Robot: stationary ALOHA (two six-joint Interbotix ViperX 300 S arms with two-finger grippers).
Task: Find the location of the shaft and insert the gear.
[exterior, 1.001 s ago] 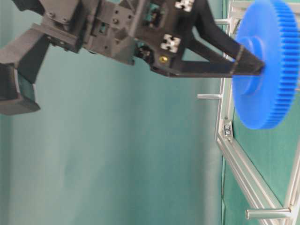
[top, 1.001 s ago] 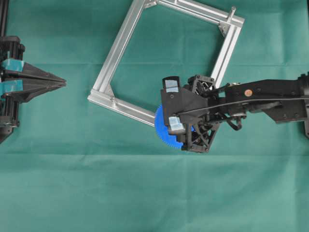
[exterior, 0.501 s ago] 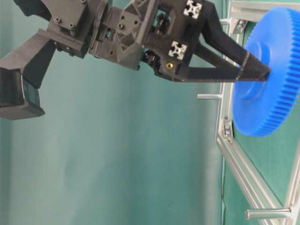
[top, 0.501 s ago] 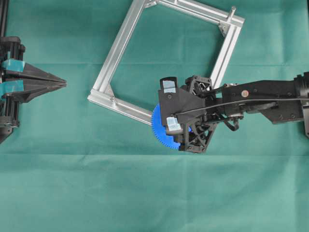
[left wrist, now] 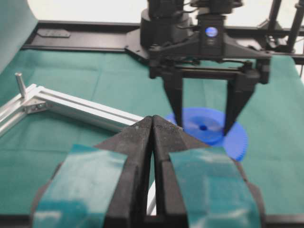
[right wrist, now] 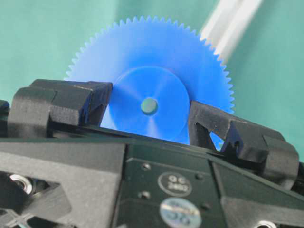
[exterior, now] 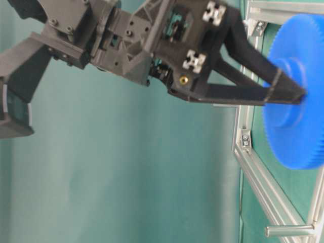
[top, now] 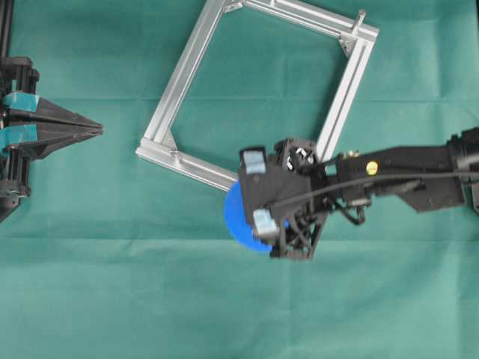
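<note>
The gear [top: 236, 221] is a flat blue toothed wheel with a raised hub [right wrist: 149, 105]. My right gripper [right wrist: 148, 108] is shut on that hub, one finger [left wrist: 175, 107] on each side, and holds the gear flat just above the cloth beside the frame's lower rail. In the overhead view the gripper body hides most of the gear. A thin silver pin [exterior: 226, 106] pokes from the frame just under one finger; I make out no wire loops, so I cannot tell whether it is the shaft. My left gripper [top: 97, 129] rests shut and empty at the far left.
A square aluminium frame [top: 179, 82] lies on the green cloth, its near corner under the right gripper. A bare silver pin [top: 361, 16] stands upright at its far right corner, and shows too at the left of the left wrist view, bare pin [left wrist: 20, 84].
My right gripper has carried the gear left and toward the table's front, off the frame's lower rail. The left arm has not moved.
</note>
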